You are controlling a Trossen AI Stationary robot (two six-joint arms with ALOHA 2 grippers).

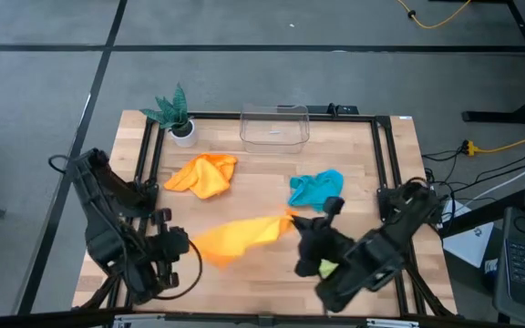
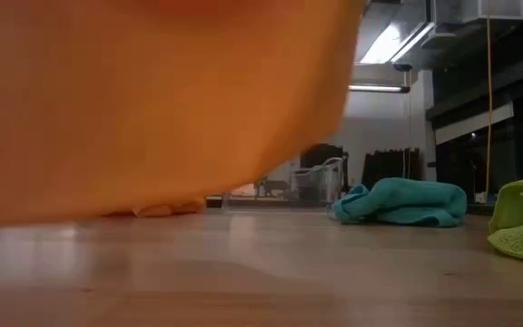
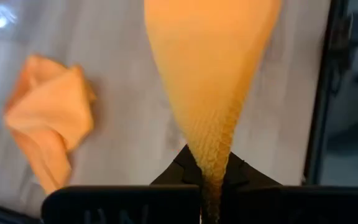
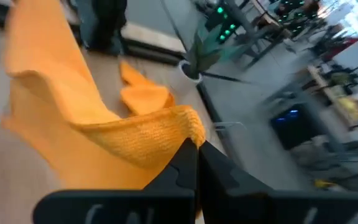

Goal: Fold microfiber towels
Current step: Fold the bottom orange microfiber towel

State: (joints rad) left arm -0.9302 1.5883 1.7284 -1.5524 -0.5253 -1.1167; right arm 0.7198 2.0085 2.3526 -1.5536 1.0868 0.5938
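An orange microfiber towel [image 1: 240, 237] hangs stretched between my two grippers over the table's near middle. My left gripper [image 1: 188, 244] is shut on its left end and my right gripper [image 1: 295, 222] is shut on its right end. In the low view this towel [image 2: 152, 100] fills the upper left. A second orange towel [image 1: 203, 175] lies crumpled on the table behind it. A teal towel [image 1: 315, 189] lies bunched at the right. A lime green towel [image 1: 327, 267] lies partly under my right arm. My left gripper [image 3: 211, 190] pinches a gathered end of the orange towel [image 3: 211, 168] between its two shut fingers. The cloth fans out wide from the fingers and leads away toward the other gripper. One layer or several, I cannot tell. My right gripper [image 4: 196, 152] pinches the towel's corner [image 4: 188, 127] between its two shut fingers. A thick folded-over edge sits right at the fingertips. From there the cloth runs off in a slack, wavy band above the table.
A small green plant in a white pot [image 1: 179, 117] stands at the far left corner. A clear plastic bin [image 1: 274, 126] stands at the far edge's middle. A black frame [image 1: 383, 155] borders the wooden table top. Bare wood [image 1: 262, 187] lies between the towels.
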